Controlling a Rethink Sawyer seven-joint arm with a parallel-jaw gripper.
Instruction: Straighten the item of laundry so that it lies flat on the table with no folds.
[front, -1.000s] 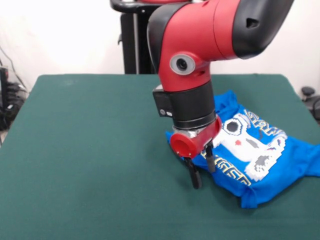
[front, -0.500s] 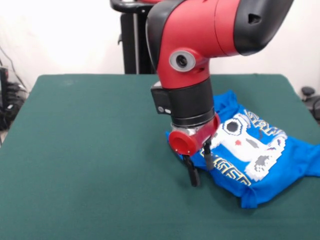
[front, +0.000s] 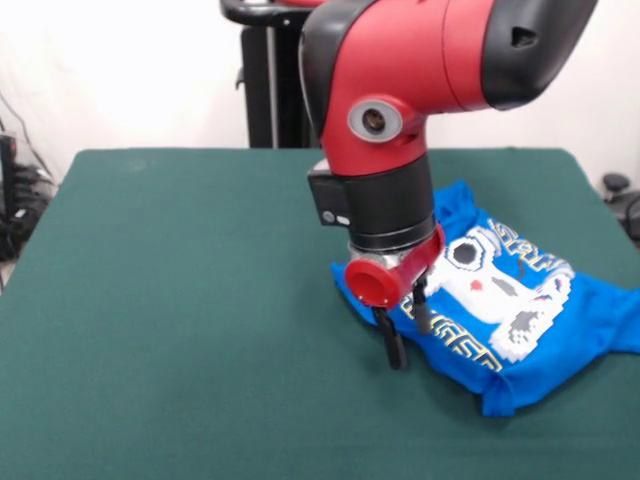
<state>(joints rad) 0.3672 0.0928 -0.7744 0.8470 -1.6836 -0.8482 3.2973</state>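
The item of laundry (front: 510, 305), a bright blue T-shirt with a white pixel print and yellow-edged lettering, lies rumpled on the right side of the dark green table (front: 180, 300). Its near edge is folded and one sleeve runs off toward the right edge of the picture. My gripper (front: 408, 338) hangs from the red and black arm over the shirt's left edge. It is open, with one black finger (front: 395, 350) down beside the cloth and the other over the blue fabric. The arm hides the shirt's upper left part.
A black pedestal (front: 270, 70) stands behind the table's far edge. Dark cables and gear (front: 15, 190) sit off the table's left side, and a dark object (front: 620, 190) off its right side.
The arm has shifted slightly to the right and a little up over the shirt's left edge. The shirt has not visibly moved.
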